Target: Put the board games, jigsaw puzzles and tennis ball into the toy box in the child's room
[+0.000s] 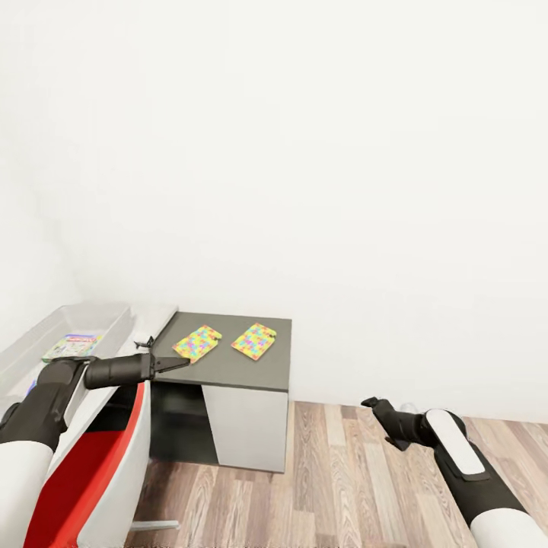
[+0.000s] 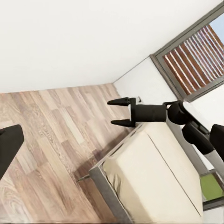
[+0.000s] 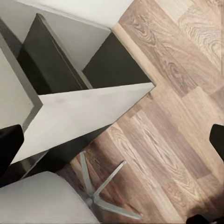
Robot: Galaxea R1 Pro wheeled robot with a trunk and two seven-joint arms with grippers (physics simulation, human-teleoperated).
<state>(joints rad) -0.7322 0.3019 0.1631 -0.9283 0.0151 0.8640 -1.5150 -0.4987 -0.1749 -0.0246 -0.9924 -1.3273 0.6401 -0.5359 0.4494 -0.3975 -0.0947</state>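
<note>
Showing the dark cabinet (image 1: 236, 364) bearing two jigsaw puzzles (image 1: 197, 342), long axes slanting toward the wall; the left end effector (image 1: 169, 364), fingers widely parted and empty, lies just beside the nearer puzzle, the right end effector (image 1: 371, 402), its opening indiscernible, well apart

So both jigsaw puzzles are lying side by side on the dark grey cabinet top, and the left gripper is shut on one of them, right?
Not quite. In the head view the two jigsaw puzzles do lie side by side on the dark cabinet top, but the left gripper is open beside them and holds nothing.
</note>
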